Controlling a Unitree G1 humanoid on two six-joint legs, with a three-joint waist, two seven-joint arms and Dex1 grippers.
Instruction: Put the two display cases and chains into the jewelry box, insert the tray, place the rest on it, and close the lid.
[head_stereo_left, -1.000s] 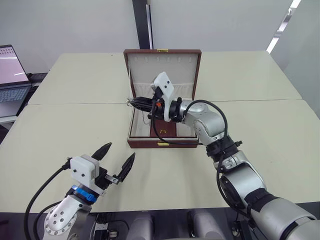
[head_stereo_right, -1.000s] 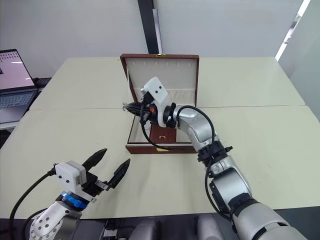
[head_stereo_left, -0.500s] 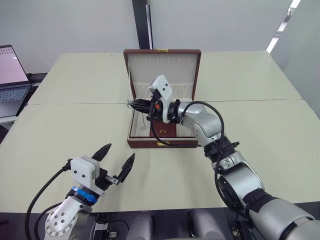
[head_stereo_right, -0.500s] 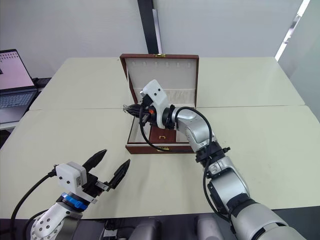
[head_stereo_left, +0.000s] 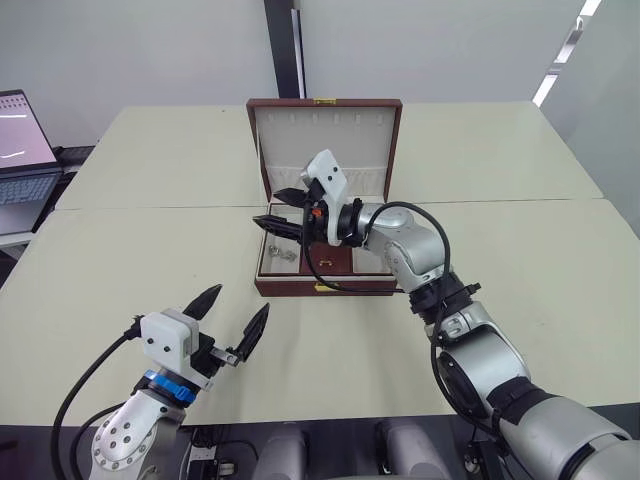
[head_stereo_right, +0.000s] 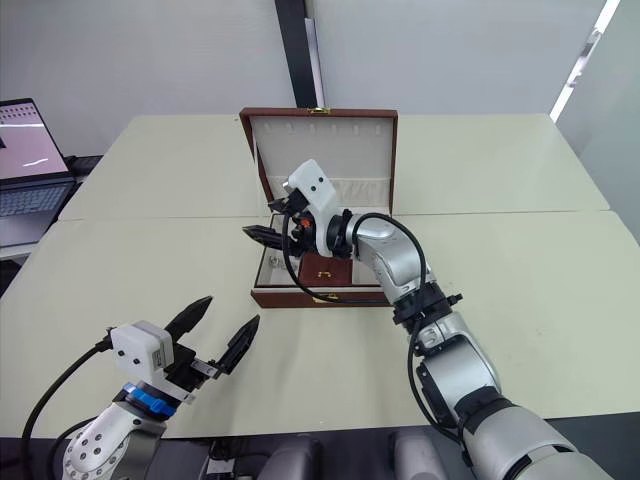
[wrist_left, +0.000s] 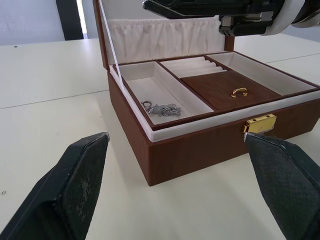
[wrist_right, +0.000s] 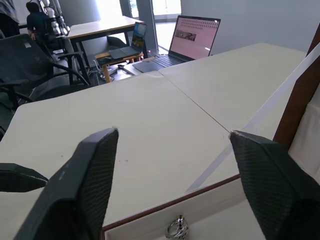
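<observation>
Your right end effector (head_stereo_left: 278, 207) has just let go: its fingers now stand wide apart and empty above the jewelry box (head_stereo_left: 325, 287), where half a second ago they pinched a chain. The chains (wrist_left: 161, 108) lie bunched in the tray's (wrist_left: 225, 90) left compartment, long axis roughly along the box's front. That drop looks done. Left end effector (head_stereo_left: 232, 318) hovers wide open over the desk (head_stereo_left: 120, 260), well clear; lid (head_stereo_left: 325, 135) upright.

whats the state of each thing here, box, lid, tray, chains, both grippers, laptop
jewelry box: open
lid: raised upright
tray: seated in the box
chains: heaped in the tray's left compartment
right gripper: open, empty, above the chains
left gripper: open, empty, over the table
laptop: open, screen lit
</observation>
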